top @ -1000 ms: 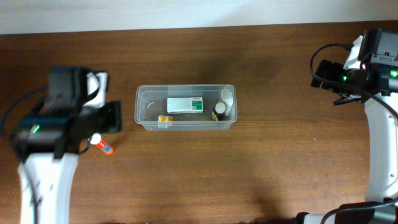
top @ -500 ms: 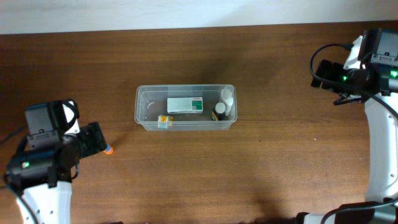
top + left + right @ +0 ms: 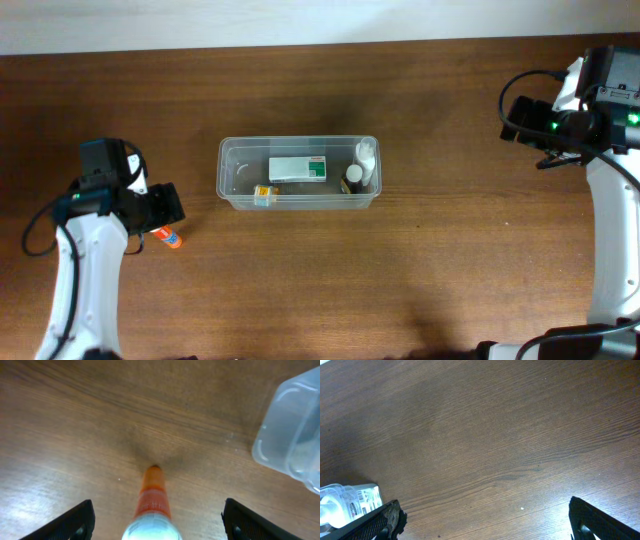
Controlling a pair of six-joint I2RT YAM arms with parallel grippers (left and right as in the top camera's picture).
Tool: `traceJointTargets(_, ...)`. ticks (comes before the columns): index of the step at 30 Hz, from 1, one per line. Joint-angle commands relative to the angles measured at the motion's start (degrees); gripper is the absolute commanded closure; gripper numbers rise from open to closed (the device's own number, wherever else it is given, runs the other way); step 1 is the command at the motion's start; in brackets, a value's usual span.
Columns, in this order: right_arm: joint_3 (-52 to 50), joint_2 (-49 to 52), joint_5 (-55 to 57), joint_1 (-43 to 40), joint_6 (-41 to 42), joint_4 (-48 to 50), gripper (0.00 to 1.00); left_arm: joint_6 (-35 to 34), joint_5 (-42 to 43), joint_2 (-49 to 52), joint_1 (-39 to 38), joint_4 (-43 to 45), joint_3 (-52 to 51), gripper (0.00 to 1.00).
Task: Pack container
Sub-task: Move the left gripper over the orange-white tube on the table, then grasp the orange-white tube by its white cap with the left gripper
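Spanning dark wood under a pale wall [image 3: 300,20], the counter [image 3: 300,290] bears the container [image 3: 222,175]; left gripper [image 3: 157,502] and right gripper [image 3: 484,505] gape; the orange-tipped tube [image 3: 168,237] is newly uncovered.

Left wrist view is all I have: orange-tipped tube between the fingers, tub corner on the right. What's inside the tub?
Observer: The container holds a white-and-green box, a small yellow item, a dark bottle and a white bottle.
Operator: Any room in it?
Observer: Yes, its left end, left of the box, looks bare.
Operator: Where's the right hand?
Observer: The right hand is open with nothing in it, over the table at the far right, well apart from the container.
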Motion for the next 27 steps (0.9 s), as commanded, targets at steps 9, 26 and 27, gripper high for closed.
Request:
traceJointTargets(9,0.2,0.0,0.5,-0.3,0.4,0.2,0.02,-0.5,1.0,6.4,0.3,1.6,-0.4,0.32)
traceJointTargets(26,0.2,0.0,0.5,-0.3,0.4,0.2,0.02,-0.5,1.1,6.4,0.3,2.2,0.2,0.87)
traceJointTargets(27,0.2,0.0,0.5,-0.3,0.4,0.2,0.02,-0.5,1.1,6.4,0.3,2.2,0.7,0.87)
